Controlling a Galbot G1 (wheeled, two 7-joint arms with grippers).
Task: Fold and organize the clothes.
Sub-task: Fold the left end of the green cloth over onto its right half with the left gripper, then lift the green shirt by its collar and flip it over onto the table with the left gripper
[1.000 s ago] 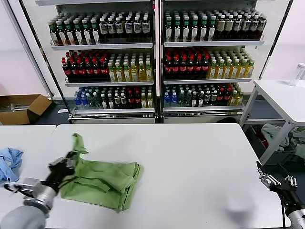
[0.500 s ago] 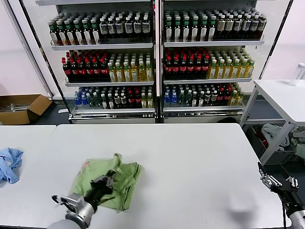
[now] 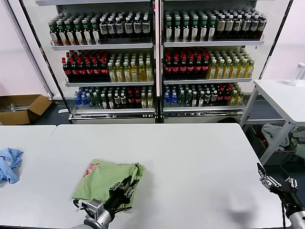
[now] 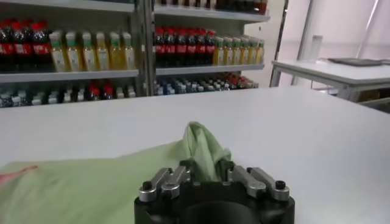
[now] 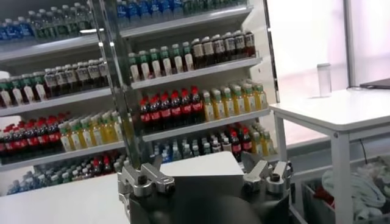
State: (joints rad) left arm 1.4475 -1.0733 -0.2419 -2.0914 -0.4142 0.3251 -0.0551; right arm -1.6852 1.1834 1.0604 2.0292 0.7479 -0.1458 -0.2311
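We saw one green polo shirt [image 3: 106, 181] folded on the table [image 3: 190, 167], our left tool [image 3: 125, 190] opening at its near edge. Our right tool [image 3: 278, 183] hung wide open off the table's right end, and one blue cloth [image 3: 9, 163] lay well left of the shirt.

A: Can you read any lettering?

B: None. The green polo shirt [image 3: 107, 180], lying near the front edge of the desk [image 3: 190, 162] toward its left side, carries a red-and-white print [image 3: 90, 167] at its far left corner, but the characters are too small to make out.

A: And the bottles [image 3: 119, 67] on the shelves beyond the far edge of the desk?

B: Their labels show as bands of red, yellow, blue and white only; no brand or number is legible. The cardboard box [image 3: 21, 108] on the floor shows no readable marking either.
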